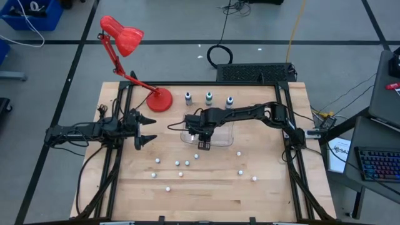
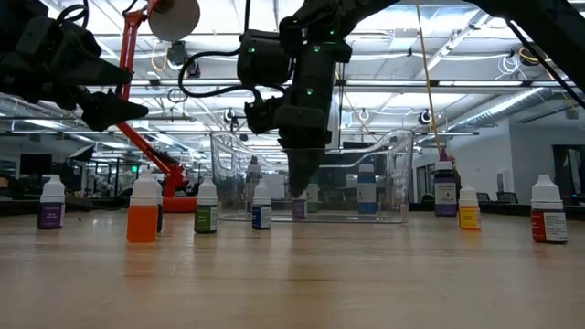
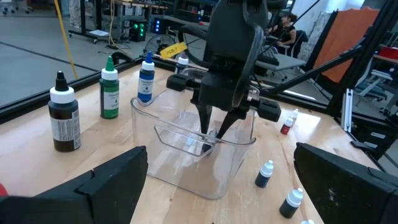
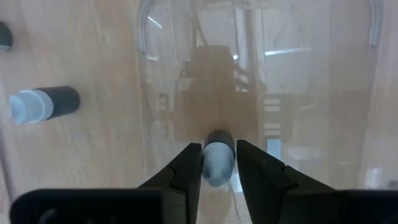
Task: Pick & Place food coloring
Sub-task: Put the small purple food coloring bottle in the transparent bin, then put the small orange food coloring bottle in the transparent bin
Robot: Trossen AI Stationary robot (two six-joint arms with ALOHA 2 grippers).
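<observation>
Right gripper [image 4: 219,165] reaches down into the clear plastic bin [image 1: 220,139] at table centre, fingers on either side of a small food coloring bottle [image 4: 217,158]. The bottle sits between the fingertips on the bin floor, pale cap toward the camera. Cannot tell whether the fingers are clamped on it or just beside it. In the low view the same gripper [image 2: 302,187] hangs point-down inside the bin.

Left gripper [image 1: 145,130] hovers over the left of the table, near the red desk lamp [image 1: 125,44], fingers spread wide, nothing between them.

Three taller bottles stand in a row just beyond the bin's far edge: dark bottle [image 3: 64,115], green bottle [image 3: 109,90], blue bottle [image 3: 146,81].

More small bottles with pale caps [image 1: 177,164] stand scattered over the near half of the wooden table [image 1: 206,194], well apart from each other. The low view shows an orange one [image 2: 143,212] among them.
</observation>
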